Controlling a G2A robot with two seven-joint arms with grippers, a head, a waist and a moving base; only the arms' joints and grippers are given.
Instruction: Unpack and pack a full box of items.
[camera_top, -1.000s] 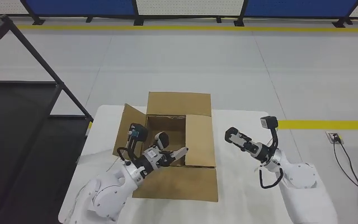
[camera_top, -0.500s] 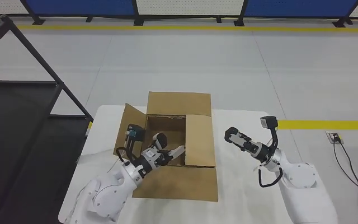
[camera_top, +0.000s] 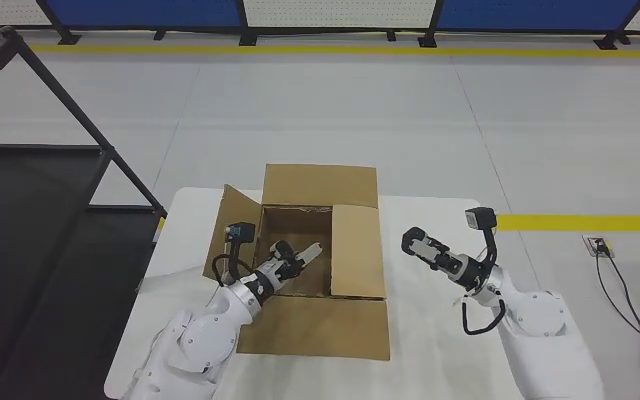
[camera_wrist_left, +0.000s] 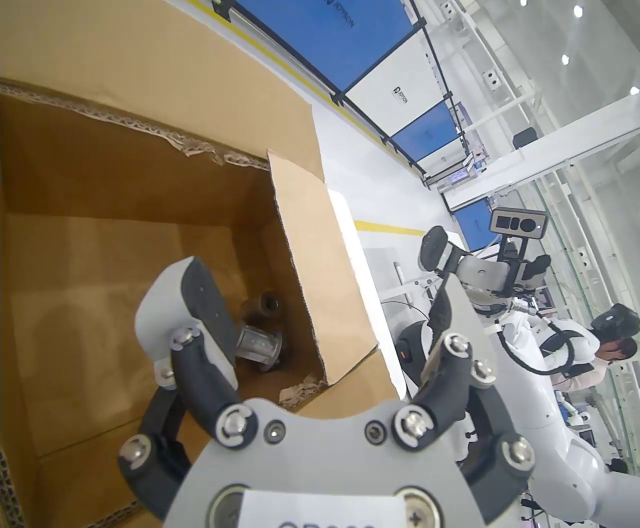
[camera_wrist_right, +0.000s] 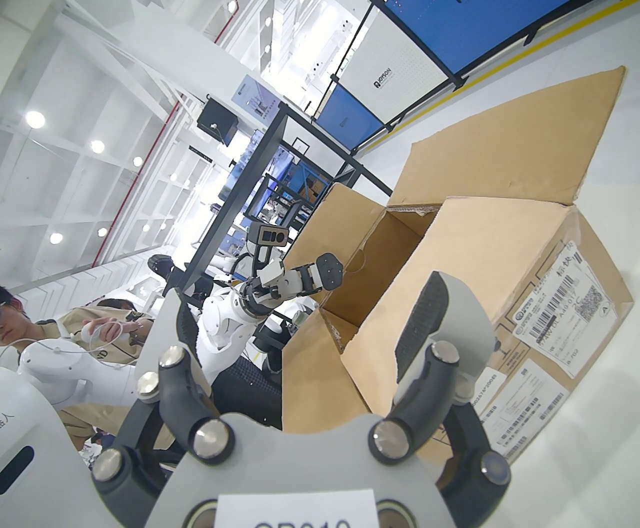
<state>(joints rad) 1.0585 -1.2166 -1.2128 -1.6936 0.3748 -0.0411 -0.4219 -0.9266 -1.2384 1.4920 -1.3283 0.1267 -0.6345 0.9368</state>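
Note:
An open cardboard box (camera_top: 357, 250) stands on the white table (camera_top: 430, 330), its flaps spread outward. My left gripper (camera_top: 298, 257) hangs open over the box's mouth, nothing between its fingers (camera_wrist_left: 205, 300). In the left wrist view a small part (camera_wrist_left: 257, 335) of clear and dark cylinders lies on the box floor (camera_wrist_left: 75, 320) in a corner, just past the gripper (camera_wrist_left: 320, 310). My right gripper (camera_top: 418, 243) is open and empty, held above the table to the right of the box (camera_wrist_right: 465, 280). In the right wrist view the left gripper (camera_wrist_right: 315, 272) shows at the box's far rim.
One flap (camera_top: 320, 327) lies flat toward the front table edge, another (camera_top: 357, 248) covers the box's right part. A black metal frame (camera_top: 90, 150) stands left of the table. Bare table surface lies between the box and the right arm.
My left gripper has pulled back and swung farther over the box opening, tilting down into it. The right arm has stayed still.

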